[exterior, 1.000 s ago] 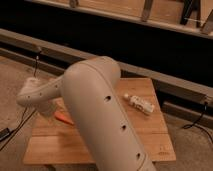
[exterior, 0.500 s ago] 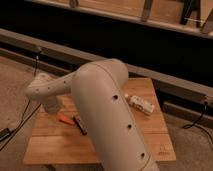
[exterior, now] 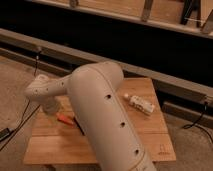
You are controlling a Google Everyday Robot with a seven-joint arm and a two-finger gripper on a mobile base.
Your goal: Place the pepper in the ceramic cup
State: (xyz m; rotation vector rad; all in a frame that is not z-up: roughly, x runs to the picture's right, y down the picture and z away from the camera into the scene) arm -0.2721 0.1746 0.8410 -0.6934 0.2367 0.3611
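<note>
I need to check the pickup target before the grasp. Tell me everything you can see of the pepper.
The pepper is slim, orange and tapered, lying flat on the wooden table, toward the picture's left. A dark bar lies by its right end; whether they touch is unclear. The hand hangs open just above and left of it, not holding it.

Single high view over arm (exterior: 102,112), facing down onto table (exterior: 147,132).
</note>
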